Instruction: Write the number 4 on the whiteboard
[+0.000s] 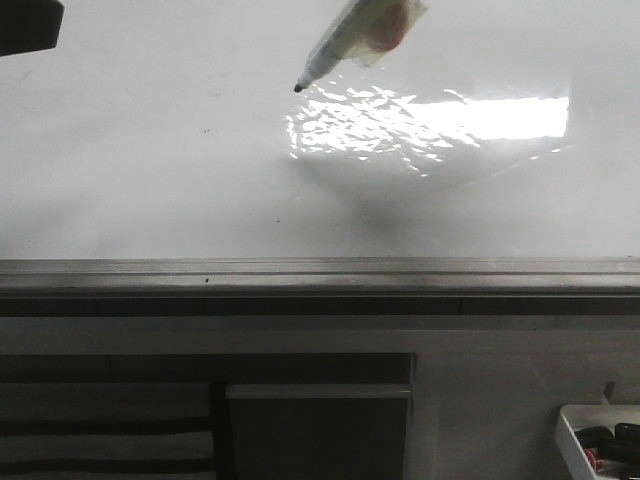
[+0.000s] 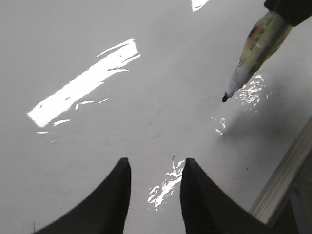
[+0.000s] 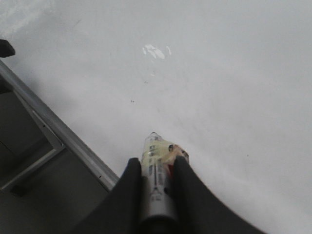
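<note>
The whiteboard (image 1: 150, 170) is glossy white with a grey metal rim (image 1: 300, 270) along its near edge. No strokes of the number 4 show on it. My right gripper (image 3: 158, 163) is shut on a white marker pen (image 3: 157, 161). The marker's barrel (image 1: 350, 40) comes in from the top of the front view, black tip pointing down-left. In the left wrist view the marker (image 2: 253, 48) hangs with its tip slightly above the board. My left gripper (image 2: 156, 163) is open and empty over the board; only a dark corner of it (image 1: 25, 25) shows in the front view.
A bright light reflection (image 1: 430, 125) lies on the board right of the marker tip. A small white tray (image 1: 575, 440) with markers sits below the board at the lower right. A dark frame (image 1: 320, 430) stands below the rim.
</note>
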Controlling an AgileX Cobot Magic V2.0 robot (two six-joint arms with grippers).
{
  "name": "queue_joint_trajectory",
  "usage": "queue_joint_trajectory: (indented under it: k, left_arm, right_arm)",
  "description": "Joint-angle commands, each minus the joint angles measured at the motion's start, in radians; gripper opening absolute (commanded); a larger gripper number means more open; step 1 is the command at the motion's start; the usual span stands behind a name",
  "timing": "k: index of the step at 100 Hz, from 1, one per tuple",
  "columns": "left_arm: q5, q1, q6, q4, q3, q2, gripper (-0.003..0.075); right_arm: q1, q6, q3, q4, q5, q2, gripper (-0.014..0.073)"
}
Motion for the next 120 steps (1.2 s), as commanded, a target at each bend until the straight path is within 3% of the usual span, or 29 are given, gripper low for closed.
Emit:
queue_joint_trajectory:
  k: [1, 36, 51, 82, 108, 120]
  left_arm:
    - [-0.073, 0.004, -0.008, -0.03, -0.025, -0.01, 0.0231]
    - [-0.077, 0.004, -0.008, -0.03, -0.025, -0.01, 0.0231]
    - [-0.077, 0.004, -0.008, -0.03, -0.025, -0.01, 0.0231]
    - [-0.083, 0.004, -0.008, -0.03, -0.025, -0.01, 0.0231]
    - [-0.085, 0.004, -0.008, -0.03, -0.025, -0.01, 0.0231]
    - [-0.087, 0.004, -0.008, -0.03, -0.025, -0.01, 0.0231]
  right_arm:
    - [-0.019, 0.0, -0.078, -0.036, -0.065, 0.043, -0.0069]
    - [-0.063, 0.0, -0.184, -0.042, -0.083, 0.139, -0.0069]
    - [-0.063, 0.0, -0.141, -0.017, -0.008, 0.143, -0.0069]
    - [-0.07, 0.0, -0.05, 0.019, -0.036, 0.128, -0.0069]
    - [-0.201, 0.0, 0.015, 0.015, 0.033, 0.003, -0.006]
    - [-0.207, 0.0, 0.017, 0.021, 0.018, -0.032, -0.0062]
